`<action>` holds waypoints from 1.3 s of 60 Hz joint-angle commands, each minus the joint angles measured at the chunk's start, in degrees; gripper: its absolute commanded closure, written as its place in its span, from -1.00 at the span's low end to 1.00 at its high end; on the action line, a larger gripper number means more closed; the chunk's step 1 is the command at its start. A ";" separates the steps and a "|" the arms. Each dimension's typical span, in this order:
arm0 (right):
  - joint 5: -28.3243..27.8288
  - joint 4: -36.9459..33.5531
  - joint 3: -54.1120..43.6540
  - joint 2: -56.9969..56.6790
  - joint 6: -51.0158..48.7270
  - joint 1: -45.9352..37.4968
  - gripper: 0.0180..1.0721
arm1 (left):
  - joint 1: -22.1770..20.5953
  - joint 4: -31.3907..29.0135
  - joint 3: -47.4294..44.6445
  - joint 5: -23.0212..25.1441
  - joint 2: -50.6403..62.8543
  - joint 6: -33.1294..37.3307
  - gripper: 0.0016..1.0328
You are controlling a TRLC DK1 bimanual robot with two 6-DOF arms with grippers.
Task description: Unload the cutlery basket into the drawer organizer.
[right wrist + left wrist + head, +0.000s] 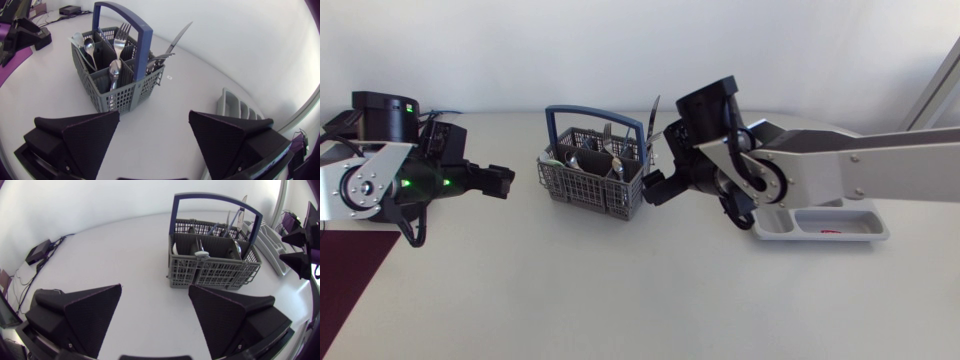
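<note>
A grey cutlery basket [592, 178] with a blue handle stands mid-table and holds forks, spoons and a knife [178, 37]. My left gripper [503, 181] hovers a short way left of it, open and empty. In the left wrist view the basket [215, 260] is ahead of the open left gripper [155, 287]. My right gripper [655, 186] is close to the basket's right side, open and empty. The right wrist view has the basket [117, 75] ahead of the open right gripper [154, 114]. The grey drawer organizer [825, 222] lies at the right, partly under my right arm.
The table's near half is bare white surface. A dark red mat [350, 270] lies at the front left corner. The organizer [239, 107] also appears beside my right gripper, a short way from the basket.
</note>
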 commanded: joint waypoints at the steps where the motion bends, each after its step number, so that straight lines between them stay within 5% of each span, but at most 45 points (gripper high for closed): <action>1: -1.35 0.17 2.78 3.29 -0.50 0.18 -0.86 | 0.75 1.32 1.61 1.47 2.75 1.51 -0.81; 7: -4.86 8.52 2.78 5.57 -0.76 -1.22 -0.43 | 0.66 3.17 1.26 2.52 4.42 1.77 -0.81; 17: -11.63 12.13 4.71 9.09 -0.06 -3.68 -0.42 | 0.22 6.24 0.21 2.88 5.03 1.77 -0.81; 42: -11.54 17.05 11.39 18.93 -2.08 -3.68 -0.17 | 0.13 10.73 -0.23 4.55 8.72 1.77 -0.80; 57: -11.01 18.63 13.77 21.48 -3.31 -3.68 0.55 | 0.31 10.90 -0.41 5.07 8.90 1.77 -0.80; 78: -11.89 18.72 10.43 19.63 -3.75 -3.86 0.65 | -0.04 10.37 -1.20 4.99 7.14 1.77 -0.80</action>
